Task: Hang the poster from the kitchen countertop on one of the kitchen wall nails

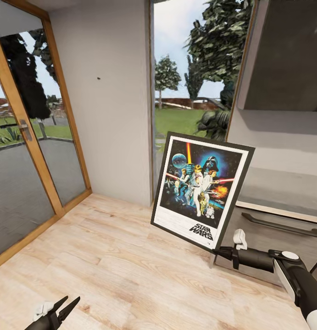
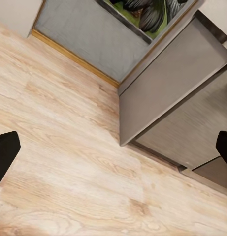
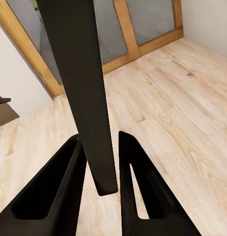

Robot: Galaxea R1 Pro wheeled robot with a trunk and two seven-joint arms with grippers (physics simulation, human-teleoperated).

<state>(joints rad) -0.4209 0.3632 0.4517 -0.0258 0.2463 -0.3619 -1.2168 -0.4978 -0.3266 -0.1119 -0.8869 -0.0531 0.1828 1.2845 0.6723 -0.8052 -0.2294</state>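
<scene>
Jaws, right gripper (image 1: pixel 216 251): pinching the poster (image 1: pixel 202 188) at its lower corner.
Jaws, left gripper (image 1: pixel 66 306): spread, holding nothing.
Poster: tilted, above the wooden floor (image 1: pixel 108 266).

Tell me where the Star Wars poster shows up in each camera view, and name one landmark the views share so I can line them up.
Head view: the poster is right of centre, tilted, its lower right corner pinched by the right hand.
Left wrist view: not in this picture.
Right wrist view: seen edge-on as a dark strip running down between the hand's fingers.
Shared landmark: the pale wood floor.
</scene>
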